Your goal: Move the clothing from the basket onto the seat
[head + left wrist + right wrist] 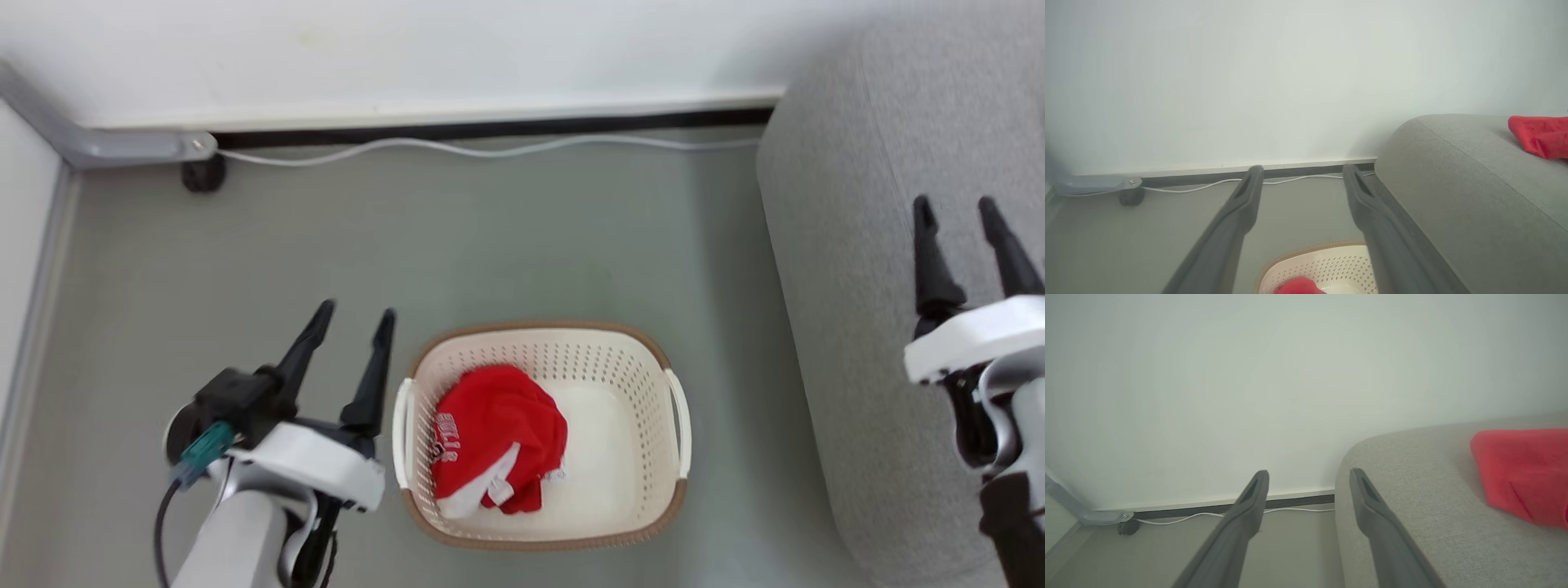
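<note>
**Q:** Where is the basket?

**A:** The cream basket (629, 376), with a brown rim and white side handles, stands on the grey floor (506, 245). It is well back from the floor's far edge, where the white wall (408, 49) rises. It is near the seat (857, 286), a grey sofa along the floor's right edge.

**Q:** And the clothing?

**A:** 1 red garment (498, 433), with white lettering and white trim, lies bunched in the basket's left half, against its left wall. The other garment (1523, 473), also red, lies on top of the seat, well apart from the basket.

**Q:** How do the jaws stand?

**A:** Both pairs are spread wide and hold nothing. The left jaws, 2 long dark fingers (371, 371), hang above the floor just left of the basket, with their tips pointing toward the wall. The right jaws, with fingers (931, 269) spread the same way, hang over the seat's left edge. They are apart from the other garment and touch no fabric.

**Q:** Anything else on the floor?

**A:** A white cable (490, 149) runs along the floor's far edge, just below the skirting. A small black wheel (202, 174) sits at the far left corner, under a grey rail (122, 147).
</note>
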Robot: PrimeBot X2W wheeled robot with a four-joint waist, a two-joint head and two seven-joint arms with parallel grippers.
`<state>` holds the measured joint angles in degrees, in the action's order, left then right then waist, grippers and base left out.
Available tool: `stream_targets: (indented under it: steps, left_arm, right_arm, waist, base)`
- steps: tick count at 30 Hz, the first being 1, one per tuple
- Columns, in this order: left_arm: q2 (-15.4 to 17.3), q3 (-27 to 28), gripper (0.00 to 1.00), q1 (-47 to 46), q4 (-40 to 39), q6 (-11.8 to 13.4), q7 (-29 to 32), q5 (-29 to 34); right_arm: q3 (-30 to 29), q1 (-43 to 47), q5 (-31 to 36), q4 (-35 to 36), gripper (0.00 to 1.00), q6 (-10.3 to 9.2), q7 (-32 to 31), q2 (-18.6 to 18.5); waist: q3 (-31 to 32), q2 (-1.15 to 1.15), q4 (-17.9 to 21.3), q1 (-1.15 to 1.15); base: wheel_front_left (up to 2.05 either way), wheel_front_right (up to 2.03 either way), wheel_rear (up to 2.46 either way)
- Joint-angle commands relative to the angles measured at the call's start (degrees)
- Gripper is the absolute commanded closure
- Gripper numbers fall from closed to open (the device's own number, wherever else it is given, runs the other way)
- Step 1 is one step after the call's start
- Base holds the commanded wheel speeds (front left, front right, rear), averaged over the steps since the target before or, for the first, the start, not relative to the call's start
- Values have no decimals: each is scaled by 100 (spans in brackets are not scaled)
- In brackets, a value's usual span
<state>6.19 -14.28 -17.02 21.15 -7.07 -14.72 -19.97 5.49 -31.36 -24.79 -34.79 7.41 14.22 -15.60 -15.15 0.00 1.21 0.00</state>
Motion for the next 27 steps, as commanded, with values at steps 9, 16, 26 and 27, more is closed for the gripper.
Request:
stream_targets:
  steps: [9, 16, 26, 27]
  left_arm:
    - [-44, 1199, 0, 643, -151, -42, -28, 392]
    - [-157, 1559, 0, 1081, -210, -42, -28, 587]
    - [-251, 1666, 0, 1479, -338, -42, -28, 700]
    - [-257, 1664, 0, 1501, -344, -42, -28, 700]
  right_arm:
    - [385, 914, 244, 623, 0, 8, 77, 339]
    - [341, 1590, 462, 877, 0, 8, 77, 628]
    - [168, 2192, 760, 1180, 0, 8, 77, 802]
    - [154, 2216, 773, 1187, 0, 8, 77, 809]
  waist:
    - [793, 0, -354, 0]
    - [1166, 0, -350, 0]
    - [1355, 0, -287, 0]
    - [1369, 0, -287, 0]
  base:
    - [0, 0, 0]
    - [0, 0, 0]
    - [0, 0, 0]
    - [0, 0, 0]
